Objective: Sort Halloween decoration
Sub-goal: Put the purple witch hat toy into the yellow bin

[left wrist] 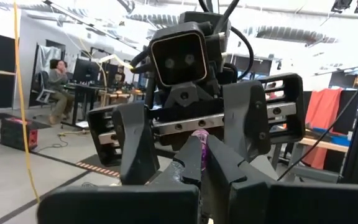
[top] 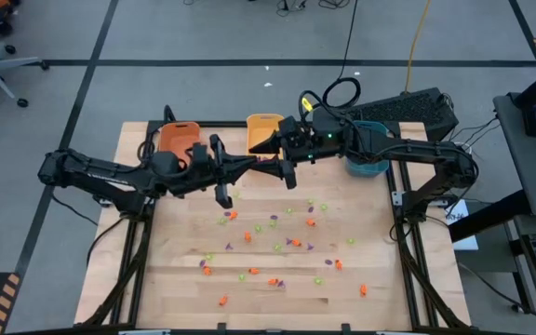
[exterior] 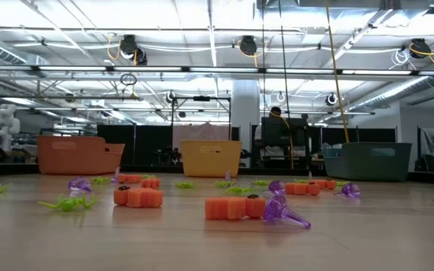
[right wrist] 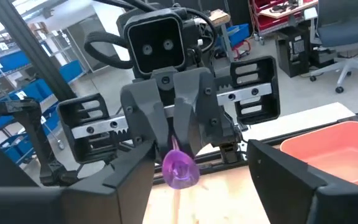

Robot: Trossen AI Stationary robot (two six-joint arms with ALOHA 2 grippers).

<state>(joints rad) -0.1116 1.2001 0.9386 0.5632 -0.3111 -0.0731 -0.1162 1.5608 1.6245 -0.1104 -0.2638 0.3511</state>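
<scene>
High view shows both grippers meeting at upper centre of the frame, the left gripper (right wrist: 178, 140) pinching a purple trinket (right wrist: 179, 168) between the wide-spread fingers of the right gripper (left wrist: 194, 127).

an orange bin (top: 177, 138), a yellow bin (top: 264, 128) and a teal bin (top: 368, 164) stand in a row along the far edge of the wooden table (top: 175, 288). beyond the table's far right corner a big black case (top: 408, 105) lies on the floor.
</scene>
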